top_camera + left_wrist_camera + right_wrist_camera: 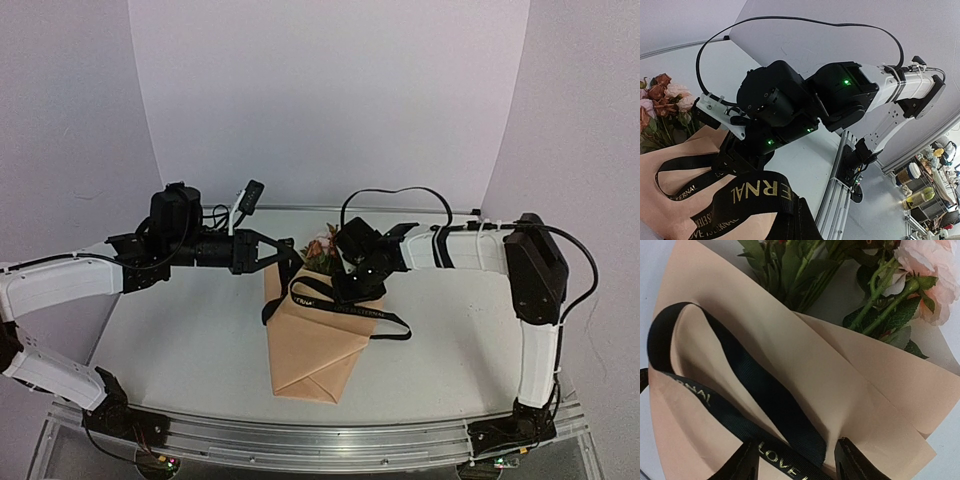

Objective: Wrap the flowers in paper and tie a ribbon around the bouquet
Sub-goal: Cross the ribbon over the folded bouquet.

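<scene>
- The left gripper [288, 254] is closed. In its wrist view the ribbon [757, 195] rises straight into it, so it is clamped on the ribbon.
- The right gripper [797, 462] has its jaws apart. Its fingertips [746, 462] stand on either side of the ribbon, low over the paper [850, 390].
- The bouquet [310, 350] lies on the desk [180, 340], directly under the right gripper and just beside the left one, on that gripper's right.
- The flowers [320, 250] poke from the wide end, just ahead of the right gripper and between the two grippers.
- From the right gripper the ribbon runs across the paper. One end loops round the bouquet's edge toward the left gripper, and the other trails onto the desk on the right arm's side.
- The two grippers are close together, facing each other over the bouquet's wide end.
</scene>
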You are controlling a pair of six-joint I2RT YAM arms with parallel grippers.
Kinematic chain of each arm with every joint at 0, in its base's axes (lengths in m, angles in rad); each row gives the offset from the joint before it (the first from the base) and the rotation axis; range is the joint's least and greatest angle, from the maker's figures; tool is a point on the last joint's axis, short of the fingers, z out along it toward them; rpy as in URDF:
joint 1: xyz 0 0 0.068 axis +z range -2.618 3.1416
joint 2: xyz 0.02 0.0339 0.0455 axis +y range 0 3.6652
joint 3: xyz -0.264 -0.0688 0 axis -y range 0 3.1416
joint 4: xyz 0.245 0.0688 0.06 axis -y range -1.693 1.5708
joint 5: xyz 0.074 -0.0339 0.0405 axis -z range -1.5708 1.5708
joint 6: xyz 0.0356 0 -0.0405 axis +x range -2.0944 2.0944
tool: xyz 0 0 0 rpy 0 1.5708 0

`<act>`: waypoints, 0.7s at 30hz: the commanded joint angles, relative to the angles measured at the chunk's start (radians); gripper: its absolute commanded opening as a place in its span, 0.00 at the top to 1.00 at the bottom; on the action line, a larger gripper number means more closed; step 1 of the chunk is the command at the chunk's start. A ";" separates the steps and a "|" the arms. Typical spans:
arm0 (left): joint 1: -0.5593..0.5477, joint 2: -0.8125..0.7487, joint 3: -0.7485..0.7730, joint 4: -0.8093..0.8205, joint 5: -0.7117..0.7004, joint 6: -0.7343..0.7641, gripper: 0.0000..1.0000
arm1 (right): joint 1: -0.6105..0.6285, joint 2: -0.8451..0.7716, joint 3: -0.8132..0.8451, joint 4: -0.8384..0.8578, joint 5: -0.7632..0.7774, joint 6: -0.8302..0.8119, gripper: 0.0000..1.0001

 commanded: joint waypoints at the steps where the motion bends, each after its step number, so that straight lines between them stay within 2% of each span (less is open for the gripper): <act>1: 0.004 -0.035 0.013 0.001 -0.012 0.019 1.00 | 0.008 0.037 0.056 -0.024 0.069 -0.007 0.48; 5: 0.004 -0.034 0.013 0.003 -0.010 0.016 1.00 | 0.010 0.057 0.073 -0.027 0.087 0.001 0.52; 11: 0.004 -0.044 0.018 -0.006 -0.012 0.016 1.00 | 0.018 0.088 0.101 -0.037 0.093 0.017 0.67; 17: 0.004 -0.039 0.017 -0.006 0.009 0.018 1.00 | 0.021 0.082 0.121 -0.049 0.085 0.043 0.98; 21: 0.004 -0.034 0.008 0.007 0.041 0.024 1.00 | 0.020 0.038 0.152 -0.062 0.069 0.060 1.00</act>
